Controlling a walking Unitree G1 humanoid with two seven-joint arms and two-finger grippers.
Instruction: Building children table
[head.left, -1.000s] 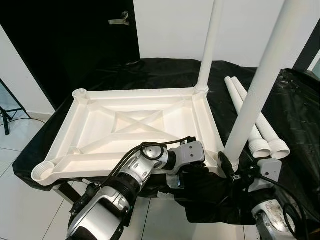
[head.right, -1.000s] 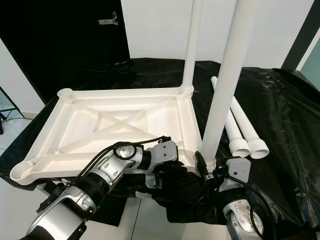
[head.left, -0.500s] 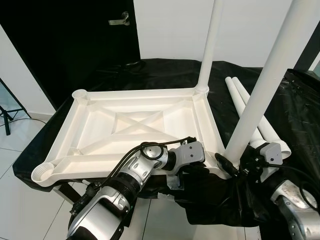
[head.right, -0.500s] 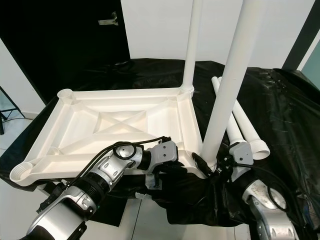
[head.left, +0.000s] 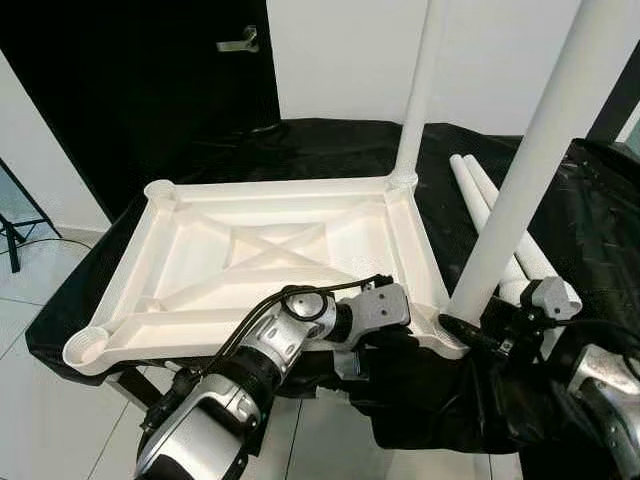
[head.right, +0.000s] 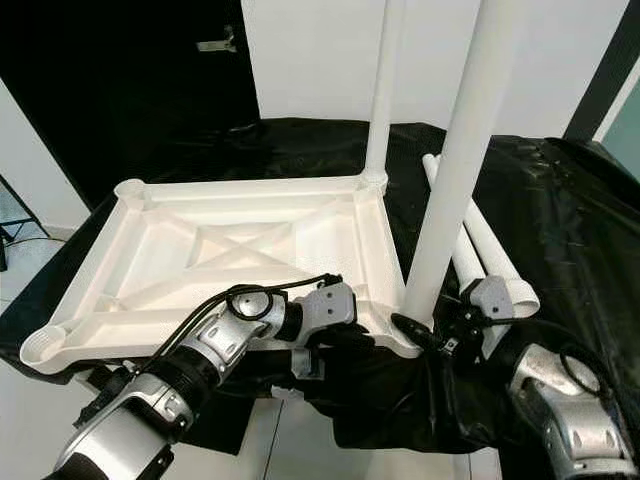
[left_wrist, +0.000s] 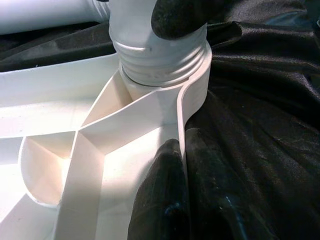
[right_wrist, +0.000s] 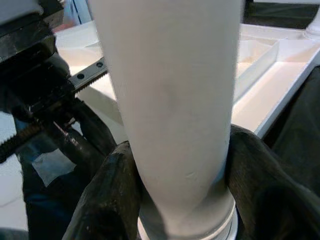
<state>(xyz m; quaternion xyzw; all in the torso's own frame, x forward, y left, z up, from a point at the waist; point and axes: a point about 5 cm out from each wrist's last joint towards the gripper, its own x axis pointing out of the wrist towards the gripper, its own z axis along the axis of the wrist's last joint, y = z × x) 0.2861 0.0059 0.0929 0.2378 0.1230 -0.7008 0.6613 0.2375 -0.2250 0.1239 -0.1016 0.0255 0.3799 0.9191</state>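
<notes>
legs: one stands screwed in the top (head.left: 270, 250); right gripper (head.left: 478, 335) clamps a second leg (head.left: 520, 170) at its socket, left gripper (left_wrist: 182, 165) pinches the rim; two legs (head.left: 530, 262) lie unused.

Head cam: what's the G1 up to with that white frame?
It is assembling a small table, laid upside down on a black sheet. The right pincer is clamped around the base of a white leg standing in the near right corner socket of the tabletop. The left pincer pinches the tabletop's rim beside that socket, steadying it. One leg already stands in the far right corner; two spare legs lie on the sheet, and both left corner sockets hold no leg.
</notes>
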